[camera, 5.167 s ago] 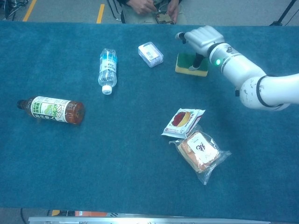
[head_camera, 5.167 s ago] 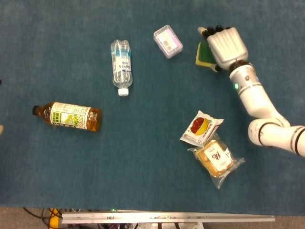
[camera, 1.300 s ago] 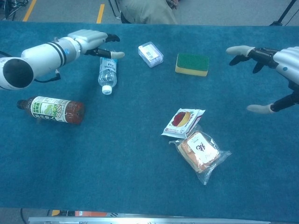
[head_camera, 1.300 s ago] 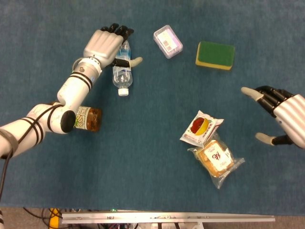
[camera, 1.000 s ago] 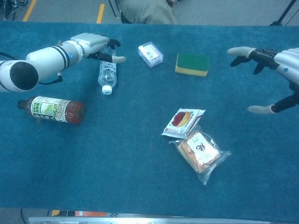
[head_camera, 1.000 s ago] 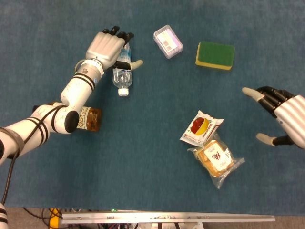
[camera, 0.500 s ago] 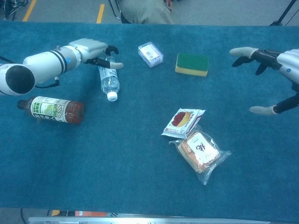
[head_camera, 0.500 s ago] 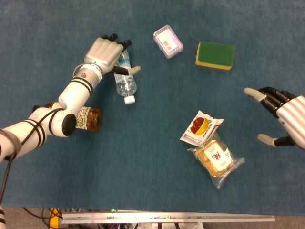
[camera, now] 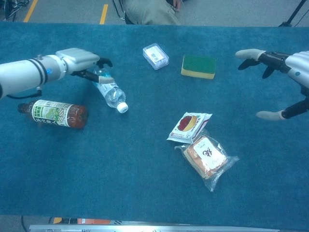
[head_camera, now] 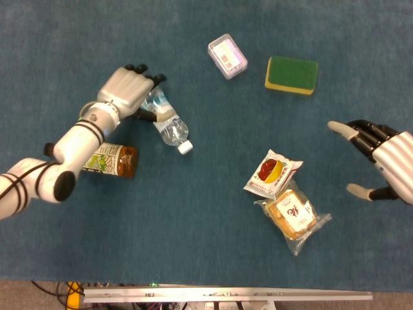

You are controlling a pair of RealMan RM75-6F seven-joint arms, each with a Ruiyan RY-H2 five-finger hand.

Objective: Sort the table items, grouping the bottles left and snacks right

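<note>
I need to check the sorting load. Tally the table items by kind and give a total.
Bottles: 2, the water bottle and the tea bottle.
Snack packs: 2, the red pack and the orange pack.
Sponge: 1.
Small box: 1.
Total: 6.

Teal carpet-like worktop (camera: 145,193) fills both views. Beyond far edge: grey floor (camera: 227,12) w/ yellow line (camera: 104,13) far left. Metal rail (head_camera: 226,295) along near edge.

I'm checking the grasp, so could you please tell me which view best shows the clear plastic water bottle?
Chest view: the clear plastic water bottle shows side-on beneath the left hand. In head view, that hand hides the bottle's base.
</note>
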